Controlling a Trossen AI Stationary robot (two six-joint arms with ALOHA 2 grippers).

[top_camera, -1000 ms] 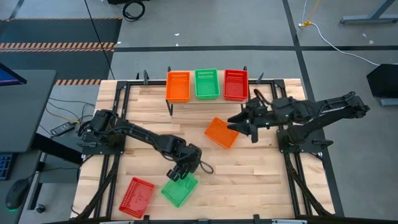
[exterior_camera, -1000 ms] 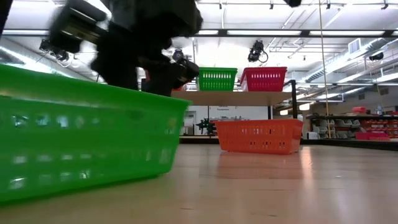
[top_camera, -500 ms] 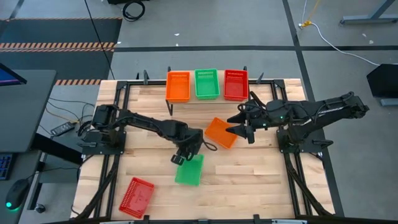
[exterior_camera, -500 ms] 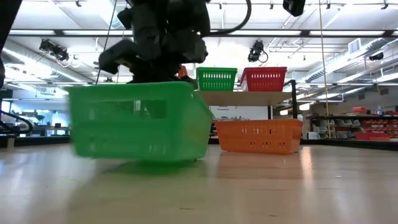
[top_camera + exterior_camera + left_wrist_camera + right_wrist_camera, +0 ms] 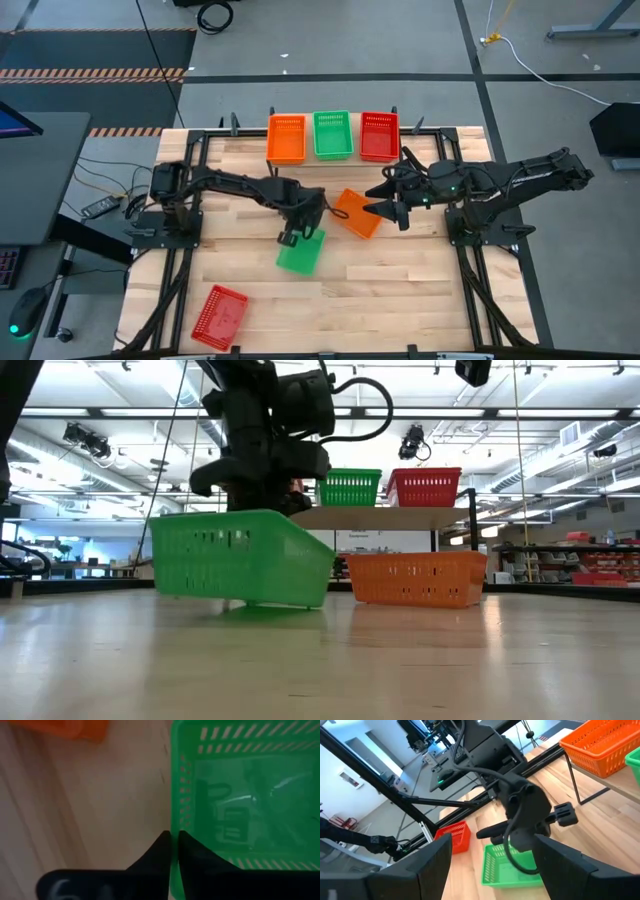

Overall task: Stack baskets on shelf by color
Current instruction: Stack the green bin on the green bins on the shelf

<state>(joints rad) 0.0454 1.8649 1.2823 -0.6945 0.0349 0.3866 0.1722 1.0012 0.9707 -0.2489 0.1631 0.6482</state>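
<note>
On the shelf (image 5: 332, 160) at the far edge stand an orange basket (image 5: 286, 138), a green basket (image 5: 333, 134) and a red basket (image 5: 379, 136), each on its base. My left gripper (image 5: 293, 237) is shut on a second green basket (image 5: 303, 254) at mid-table. A second orange basket (image 5: 352, 212) rests flat on the table. My right gripper (image 5: 386, 211) stands open by its right corner, and I see no contact. A second red basket (image 5: 220, 316) lies near the front left. My left gripper pinches the green basket's wall rim (image 5: 174, 862) near a corner, one finger (image 5: 156, 851) outside and one finger (image 5: 192, 851) inside. The fingers come from above, pointing down. The basket (image 5: 245, 558) hangs tilted, its lower end just above or on the table; I cannot tell which.
Bare wooden table lies along the near edge and at the right front. Black frame rails (image 5: 187, 200) run along both table sides. The shelf's thin black legs (image 5: 471, 525) stand near the far edge.
My left gripper has carried the green basket from near the table's front edge toward the far edge and a little to the right. The basket has turned about and now sits just left of the orange basket on the table.
</note>
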